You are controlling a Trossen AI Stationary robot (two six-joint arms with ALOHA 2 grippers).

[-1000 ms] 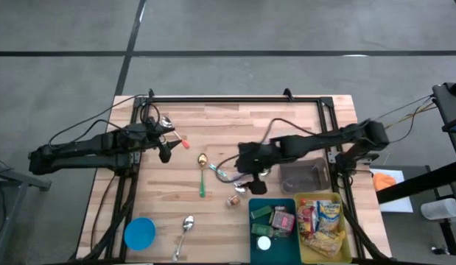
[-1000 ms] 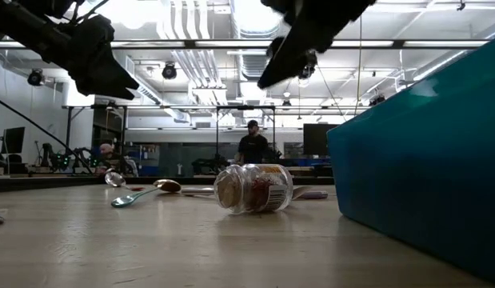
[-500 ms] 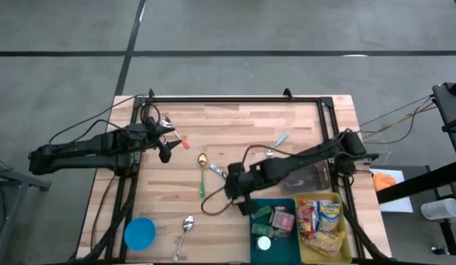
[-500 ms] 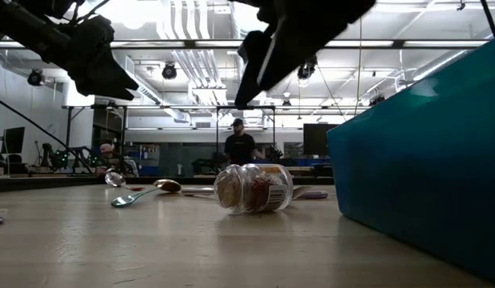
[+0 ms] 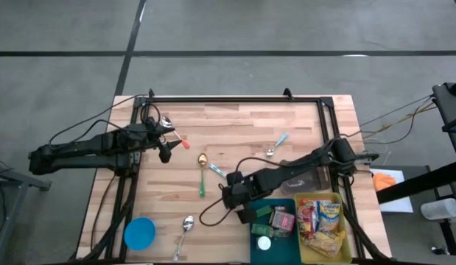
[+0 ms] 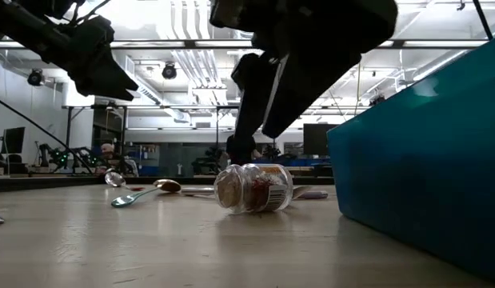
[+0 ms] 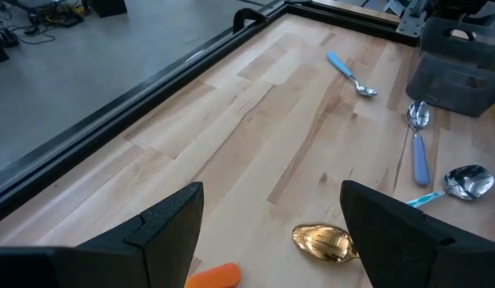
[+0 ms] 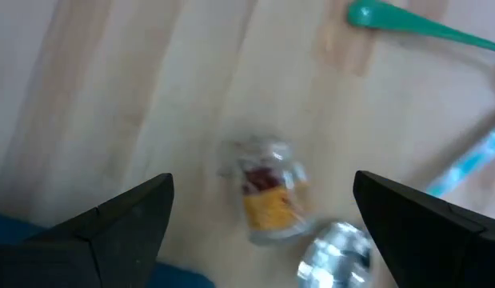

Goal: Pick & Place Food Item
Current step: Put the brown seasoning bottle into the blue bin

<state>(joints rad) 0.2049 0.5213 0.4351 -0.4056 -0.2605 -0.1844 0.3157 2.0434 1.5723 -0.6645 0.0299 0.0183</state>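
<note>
The food item is a small glass jar (image 8: 267, 190) with a yellow-and-red label, lying on its side on the wooden table (image 5: 235, 125) just left of the teal bin (image 5: 285, 203). The low view shows the jar (image 6: 253, 188) too. My right gripper (image 5: 233, 197) hangs open above it, pointing steeply down. Its two fingers (image 8: 119, 228) stand either side of the jar, apart from it. In the high view that gripper hides the jar. My left gripper (image 5: 166, 149) waits open over the table's left part, holding nothing.
The teal bin and a yellow bin (image 5: 325, 200) at the near right hold packaged foods. A grey container (image 5: 305, 177) sits behind them. A green-handled spoon (image 5: 202, 177), a silver spoon (image 5: 186, 227), a blue spoon (image 5: 277, 143) and a blue lid (image 5: 139, 233) lie around.
My right gripper has swung toward the table's left and near edge and come down over the jar, tipping more steeply downward. It has stayed open. The jar has not moved.
</note>
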